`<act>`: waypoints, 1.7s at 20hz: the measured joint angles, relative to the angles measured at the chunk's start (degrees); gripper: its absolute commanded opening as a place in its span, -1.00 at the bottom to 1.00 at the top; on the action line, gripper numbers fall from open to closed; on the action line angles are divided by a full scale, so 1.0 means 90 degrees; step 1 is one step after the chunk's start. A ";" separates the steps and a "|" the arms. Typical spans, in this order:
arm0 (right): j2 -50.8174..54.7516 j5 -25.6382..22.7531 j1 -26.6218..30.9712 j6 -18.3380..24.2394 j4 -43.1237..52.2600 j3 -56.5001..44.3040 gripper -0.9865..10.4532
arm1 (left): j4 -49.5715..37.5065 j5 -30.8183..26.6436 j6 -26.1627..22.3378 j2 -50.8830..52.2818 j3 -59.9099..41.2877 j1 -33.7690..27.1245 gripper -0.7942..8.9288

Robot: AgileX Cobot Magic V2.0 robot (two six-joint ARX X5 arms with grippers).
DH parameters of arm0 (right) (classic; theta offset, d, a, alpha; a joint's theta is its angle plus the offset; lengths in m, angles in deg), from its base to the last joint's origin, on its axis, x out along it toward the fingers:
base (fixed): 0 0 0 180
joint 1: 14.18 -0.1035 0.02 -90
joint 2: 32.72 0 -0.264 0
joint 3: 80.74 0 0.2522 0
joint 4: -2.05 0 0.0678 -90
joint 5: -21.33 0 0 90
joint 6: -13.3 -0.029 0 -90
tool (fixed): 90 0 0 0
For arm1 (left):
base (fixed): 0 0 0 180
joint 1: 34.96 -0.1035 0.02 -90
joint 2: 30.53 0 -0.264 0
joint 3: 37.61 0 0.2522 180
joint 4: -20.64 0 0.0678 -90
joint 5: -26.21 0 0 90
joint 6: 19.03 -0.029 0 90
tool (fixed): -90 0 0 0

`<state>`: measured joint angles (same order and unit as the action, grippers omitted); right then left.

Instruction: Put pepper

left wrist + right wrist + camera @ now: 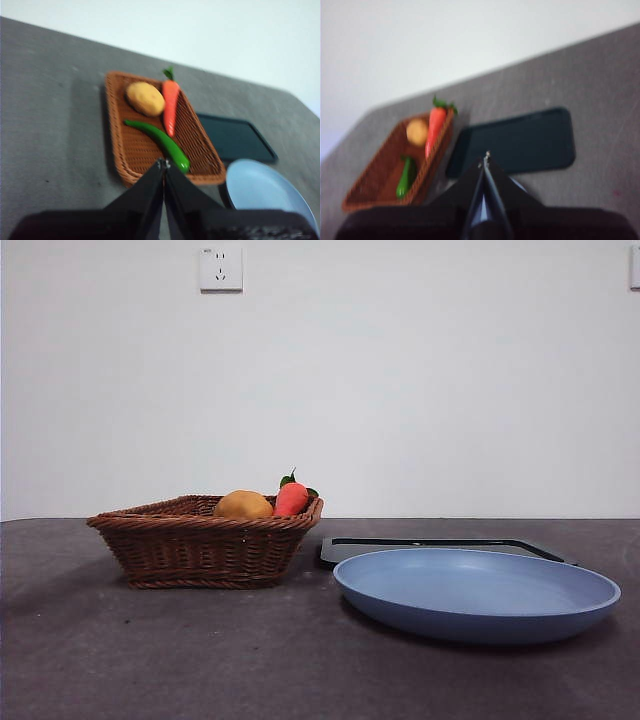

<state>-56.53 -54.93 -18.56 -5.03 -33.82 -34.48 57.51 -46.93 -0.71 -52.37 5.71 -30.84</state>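
The pepper (160, 140) is long, slim and glossy green, lying flat inside the brown wicker basket (127, 155); it also shows in the right wrist view as the pepper (406, 177). In the front view the basket (200, 545) wall hides it. My left gripper (164, 165) is shut, high above the basket's near edge, holding nothing. My right gripper (486, 159) is shut too, high above the table near the black tray (520, 142). Neither arm appears in the front view.
A red-orange carrot (170, 105) and a round orange-brown potato (145, 98) share the basket. A blue plate (475, 592) sits right of the basket, with the black tray (440, 546) behind it. A grey tabletop surrounds them.
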 measured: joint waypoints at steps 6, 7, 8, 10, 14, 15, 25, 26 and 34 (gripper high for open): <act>-0.1350 0.0527 -0.0012 0.1008 -0.1933 0.1661 -0.82 | 0.1071 0.0743 -0.0787 -0.1178 0.1205 0.0000 -0.82; -0.1518 0.0597 -0.0012 0.1163 -0.2195 0.1868 -0.82 | 0.1229 0.0860 -0.0913 -0.1324 0.1358 0.0002 -0.82; -0.1719 0.0639 -0.0019 0.1343 -0.2499 0.2084 -0.82 | 0.1447 0.0996 -0.1069 -0.1491 0.1540 0.0002 -0.82; -0.2013 0.0644 -0.0051 0.1666 -0.3024 0.2416 -0.82 | 0.1865 0.1163 -0.1355 -0.1783 0.1836 0.0002 -0.82; -0.2465 0.0644 -0.0097 0.2431 -0.4148 0.2800 -0.82 | 0.2897 0.1309 -0.2081 -0.2227 0.2307 0.0002 -0.82; -0.2499 0.0644 -0.0097 0.2526 -0.4262 0.2800 -0.82 | 0.2907 0.1311 -0.2164 -0.2225 0.2329 0.0002 -0.82; -0.2603 0.0641 -0.0097 0.2521 -0.4136 0.2800 -0.25 | 0.2900 0.1297 -0.2239 -0.2225 0.2348 0.0002 -0.03; -0.2650 0.0639 -0.0097 0.2506 -0.4136 0.2800 -0.25 | 0.2900 0.1297 -0.2222 -0.2225 0.2348 0.0002 -0.03; -0.3825 0.0641 -0.0097 0.2443 -0.3667 0.2805 -0.26 | 0.2803 0.1307 -0.2200 -0.2225 0.2348 0.0002 -0.03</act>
<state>-90.96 -49.16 -19.43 16.96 -66.83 -9.24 82.74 -35.17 -20.51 -72.39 26.85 -30.82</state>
